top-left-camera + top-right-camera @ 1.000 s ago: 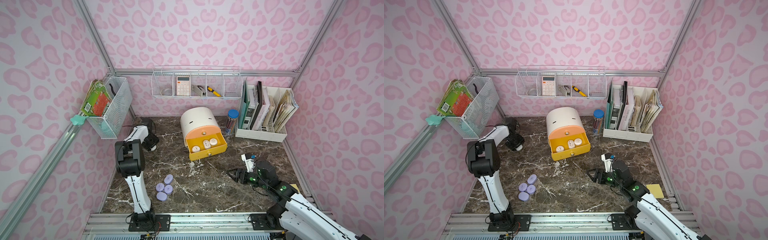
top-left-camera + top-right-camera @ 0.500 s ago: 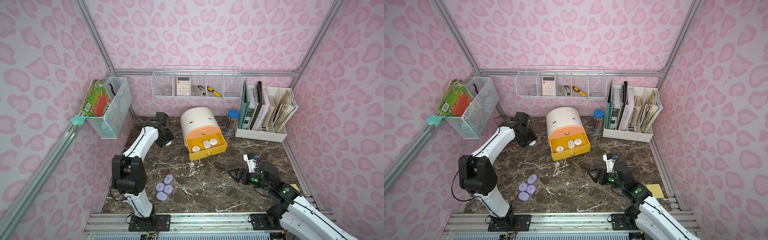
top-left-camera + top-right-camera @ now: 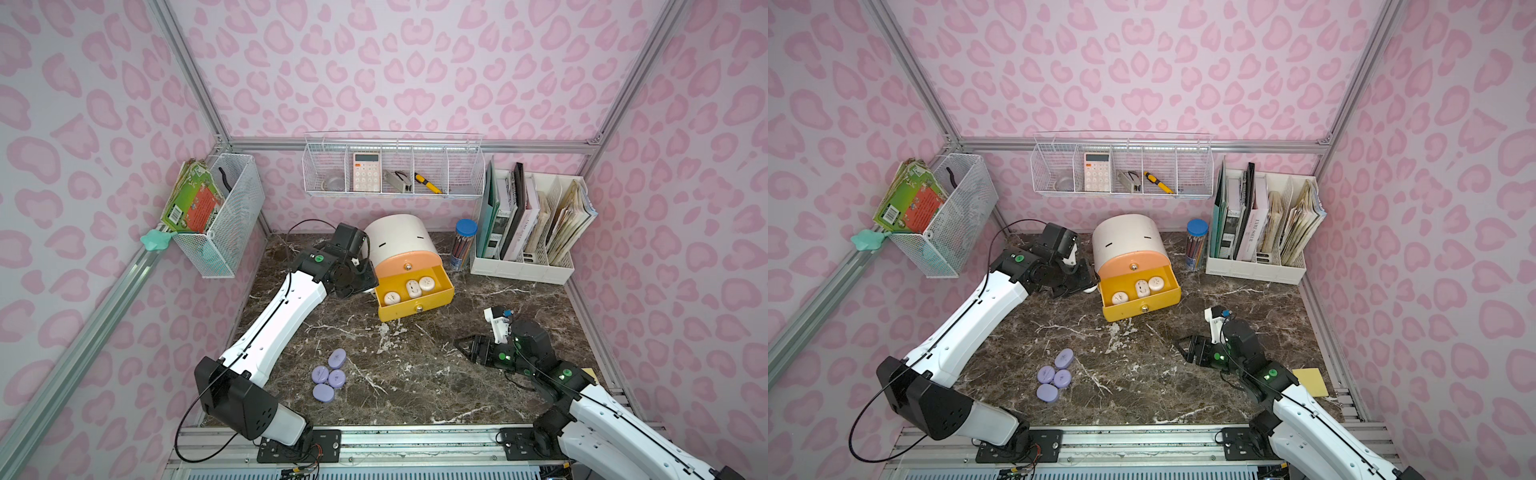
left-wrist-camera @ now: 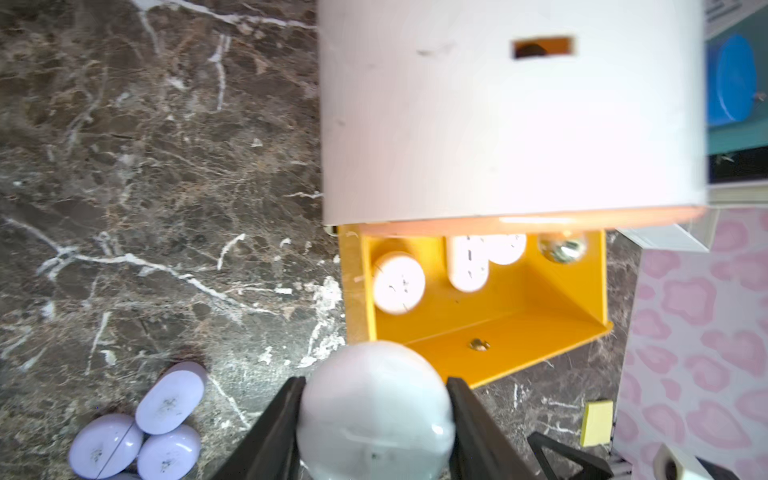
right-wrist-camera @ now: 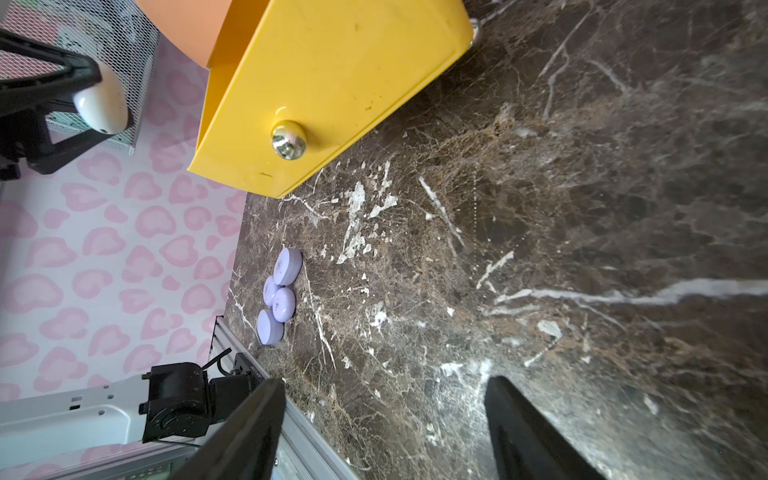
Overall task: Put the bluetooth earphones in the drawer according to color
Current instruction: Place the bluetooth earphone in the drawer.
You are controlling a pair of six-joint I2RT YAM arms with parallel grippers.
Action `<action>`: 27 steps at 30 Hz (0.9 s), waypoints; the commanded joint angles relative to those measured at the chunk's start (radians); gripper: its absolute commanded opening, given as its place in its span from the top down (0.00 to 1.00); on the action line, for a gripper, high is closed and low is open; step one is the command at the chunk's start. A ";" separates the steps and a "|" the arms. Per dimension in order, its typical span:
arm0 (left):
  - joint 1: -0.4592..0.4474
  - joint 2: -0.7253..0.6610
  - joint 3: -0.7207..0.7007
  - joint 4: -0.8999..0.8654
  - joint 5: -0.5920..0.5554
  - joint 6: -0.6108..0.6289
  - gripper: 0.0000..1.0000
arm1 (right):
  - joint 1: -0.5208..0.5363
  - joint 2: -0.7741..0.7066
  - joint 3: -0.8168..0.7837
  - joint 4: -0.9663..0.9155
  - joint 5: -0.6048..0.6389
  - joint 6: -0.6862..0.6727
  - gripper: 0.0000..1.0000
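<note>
A: Left end effector [image 4: 374, 384], state?
B: Closed partway onto 1 white case [image 4: 374, 428]. Pinched between both fingers [image 4: 282, 424], case bulging out past the tips.

A: Position of that case?
B: Raised off the tabletop [image 3: 415, 386], going by the right wrist view. Just beside the yellow drawer [image 3: 415, 308], outside its side wall, not inside it.

A: Drawer itself?
B: Pulled well out of the white round-topped cabinet [image 3: 395, 235]. 3 white cases [image 3: 412, 287] lying inside in a row. Peach drawer front [image 3: 405, 262] directly above, shut.

A: Other earphones in sight?
B: 4 lavender cases [image 3: 320, 374] bunched together on the tabletop, touching. Near the front edge, well apart from the cabinet.

A: Right end effector [image 3: 464, 349]?
B: Wide open, nothing between the fingers. Low over bare tabletop in front of the cabinet, pointed toward the lavender cases, well apart from every case.
</note>
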 commanded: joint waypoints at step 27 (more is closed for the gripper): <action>-0.181 0.449 0.357 -0.047 -0.029 0.188 0.42 | 0.000 0.109 0.043 0.122 -0.017 -0.001 0.22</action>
